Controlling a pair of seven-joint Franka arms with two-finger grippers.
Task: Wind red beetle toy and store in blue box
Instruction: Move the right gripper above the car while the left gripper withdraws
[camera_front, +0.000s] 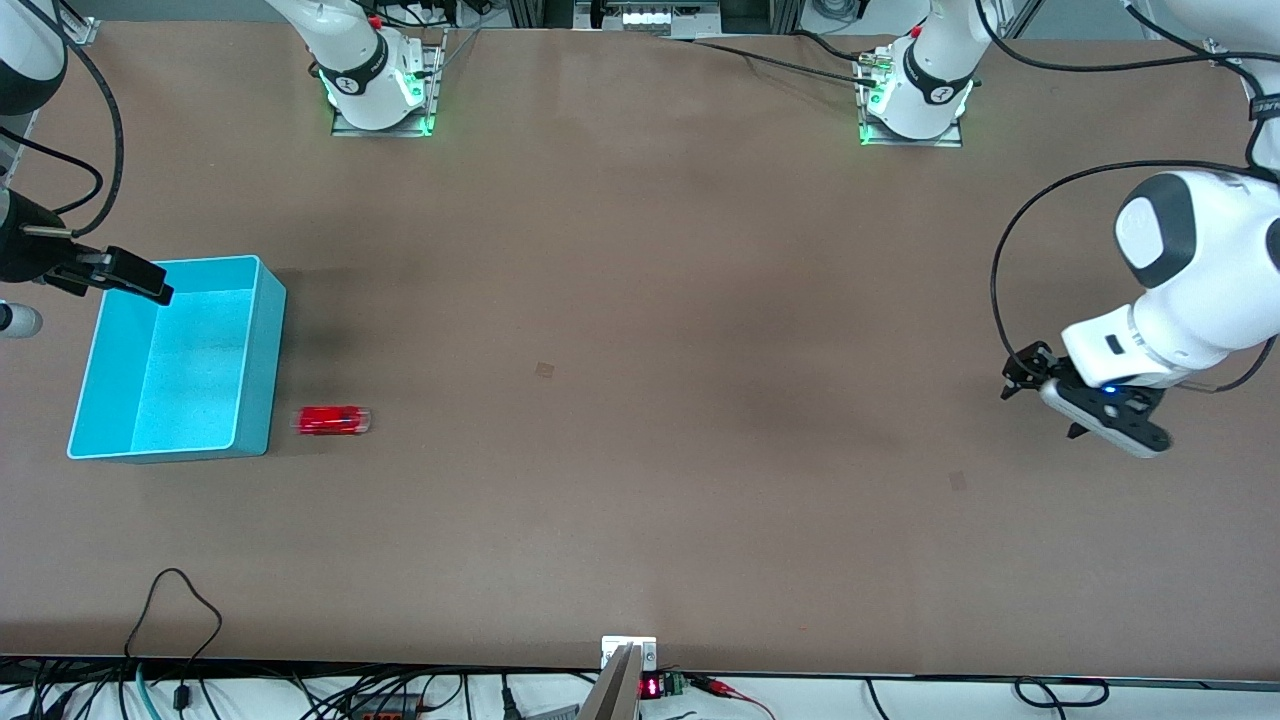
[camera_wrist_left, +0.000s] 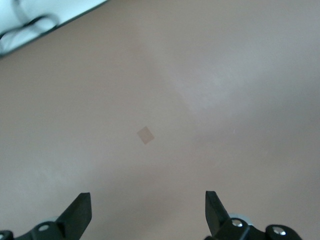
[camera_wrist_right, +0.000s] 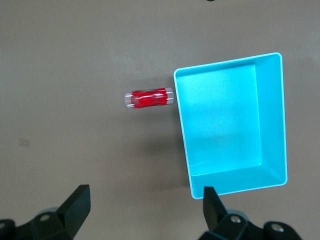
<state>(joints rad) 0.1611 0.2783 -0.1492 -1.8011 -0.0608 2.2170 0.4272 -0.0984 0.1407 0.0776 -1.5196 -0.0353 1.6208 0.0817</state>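
Two things matter here: the red beetle toy (camera_front: 334, 421) and the blue box (camera_front: 175, 360), both at the right arm's end of the table. The toy lies on the table (camera_front: 640, 400) just beside the box's wall, apart from it, and the box looks empty. Up over the box's corner hangs the right gripper (camera_front: 135, 278), its fingers (camera_wrist_right: 77, 207) spread wide and holding nothing. Its first job is probably to reach the toy, so it should move over the car, line the fingers across the narrow body and come straight down, keeping clear of the box wall. At the other end the left gripper (camera_front: 1040, 385) moves above bare table, fingers (camera_wrist_left: 80, 214) likewise parted and empty. From here I cannot tell which end of the car is its nose.
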